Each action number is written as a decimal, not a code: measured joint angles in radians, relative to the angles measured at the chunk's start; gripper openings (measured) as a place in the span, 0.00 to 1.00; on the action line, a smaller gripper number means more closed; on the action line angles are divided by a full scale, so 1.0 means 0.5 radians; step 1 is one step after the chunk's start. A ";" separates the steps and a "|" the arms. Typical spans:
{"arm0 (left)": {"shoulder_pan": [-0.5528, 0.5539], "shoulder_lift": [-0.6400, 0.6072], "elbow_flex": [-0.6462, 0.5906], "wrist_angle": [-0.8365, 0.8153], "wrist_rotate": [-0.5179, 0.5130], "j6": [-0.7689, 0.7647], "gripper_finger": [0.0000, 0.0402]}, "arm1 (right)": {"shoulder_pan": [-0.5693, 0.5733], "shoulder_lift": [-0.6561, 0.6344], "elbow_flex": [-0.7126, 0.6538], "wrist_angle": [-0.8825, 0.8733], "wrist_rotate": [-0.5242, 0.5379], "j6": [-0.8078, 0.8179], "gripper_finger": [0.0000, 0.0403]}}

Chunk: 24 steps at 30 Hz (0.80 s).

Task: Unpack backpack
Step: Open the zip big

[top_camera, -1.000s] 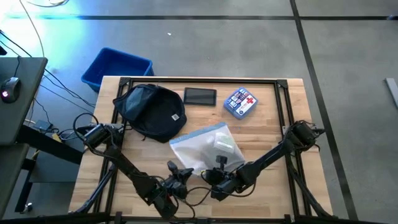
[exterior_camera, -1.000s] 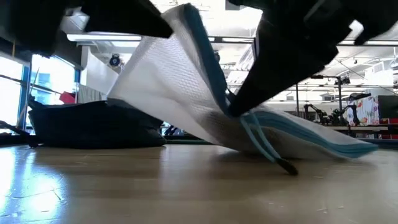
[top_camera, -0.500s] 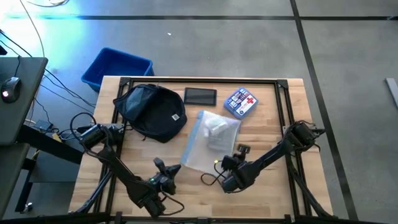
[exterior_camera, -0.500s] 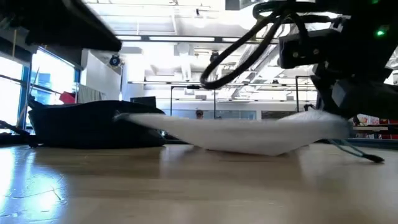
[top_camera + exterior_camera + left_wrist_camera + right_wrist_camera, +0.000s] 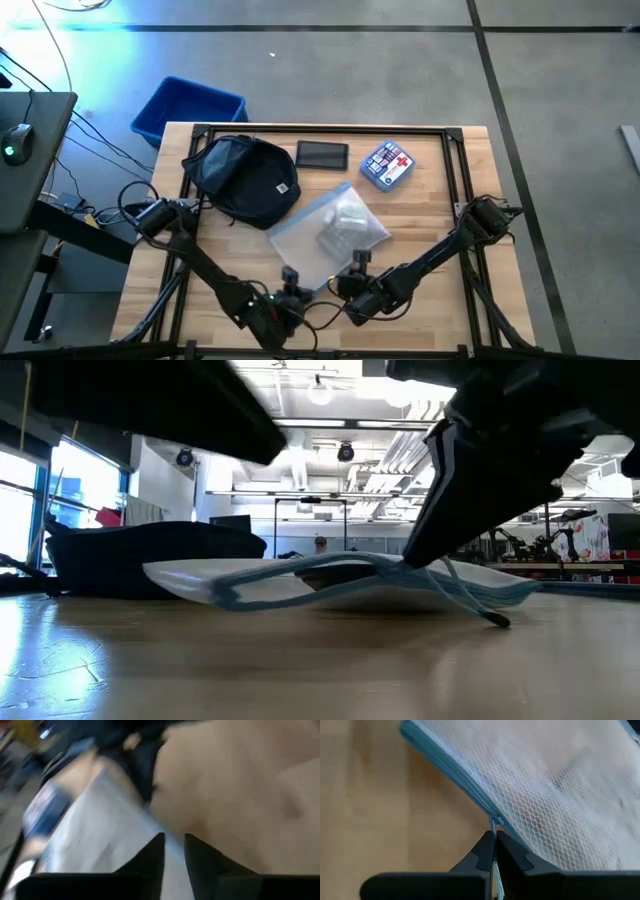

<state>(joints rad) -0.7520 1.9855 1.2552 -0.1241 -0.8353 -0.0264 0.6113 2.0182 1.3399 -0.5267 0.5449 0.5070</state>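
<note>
The dark navy backpack (image 5: 245, 178) lies flat on the table's far left part, touched by neither gripper. A white mesh pouch (image 5: 330, 235) with a light-blue zipper edge lies in the middle of the table. It shows in the low view as the pouch (image 5: 350, 580). My right gripper (image 5: 355, 275) is at the pouch's near edge, shut on the zipper cord. My left gripper (image 5: 290, 283) hovers by the pouch's near-left corner. In its blurred wrist view a narrow gap shows at the left gripper (image 5: 174, 847). My right gripper (image 5: 494, 842) pinches the pale-blue zipper pull cord (image 5: 493, 824) between its two fingertips, right at the pouch's zipper edge. The fingers come from the table's near side, slanting down. The pouch lies on the table; the cord's loose tail (image 5: 490, 617) trails onto the wood.
A black tablet (image 5: 321, 155) and a small blue pouch with a red cross (image 5: 387, 165) lie along the far edge. A bright-blue plastic bin (image 5: 188, 108) stands on the floor beyond the far-left corner. Bare wood shows at the near left and the right.
The mesh pouch, tilted up on edge a second ago, has come down flat. It slid toward the far right, then back toward the near edge with my right gripper still shut on the cord. My left gripper swung left, then returned to the pouch's near-left corner.
</note>
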 joint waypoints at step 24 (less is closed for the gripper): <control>0.277 0.194 0.001 -0.357 -0.017 -0.630 0.29 | -0.003 -0.001 0.002 0.073 -0.035 -0.036 0.00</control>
<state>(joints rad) -0.6133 2.0823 1.2556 -0.3028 -0.8438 -0.3414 0.6098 2.0178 1.3408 -0.4902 0.5275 0.4889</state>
